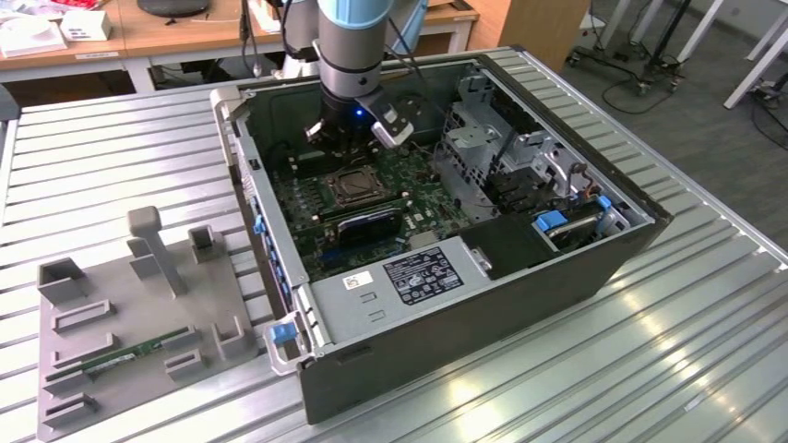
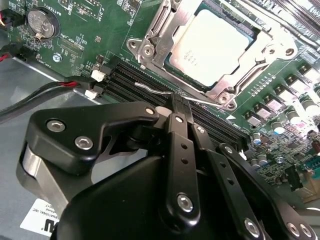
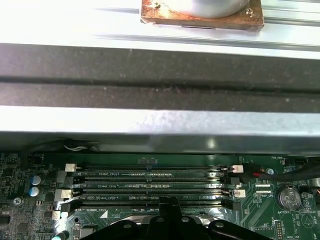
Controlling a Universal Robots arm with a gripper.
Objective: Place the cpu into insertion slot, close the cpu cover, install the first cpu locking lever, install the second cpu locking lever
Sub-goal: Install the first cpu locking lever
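Gripper [image 2: 179,102]: matte black jointed fingers studded with round screw heads, pressed together with no gap at the tips. The tips meet the end of the lever; whether they pinch it I cannot tell.
Lever [image 2: 152,88]: thin bent steel wire, lying between the socket's edge and the slots.
Slots [image 3: 150,182]: long black ribbed rows, parallel, with white latches at their ends, on the green board.
Cover [image 2: 161,26]: flat silver metal frame with a square opening, lying down around the cpu, with shiny screws at its corners.
Cpu [image 2: 215,45]: square, with a smooth silvery-grey top, seated in the socket inside the cover's opening, apart from the gripper.
Battery [image 2: 40,22]: round silver coin cell near the board's corner.
Case [image 1: 493,305]: dark sheet-metal tower on its side, open on top.
Table [image 1: 640,369]: ribbed aluminium slats.
Fixture [image 1: 136,314]: grey block with upright posts, beside the case on the exterior view's left.
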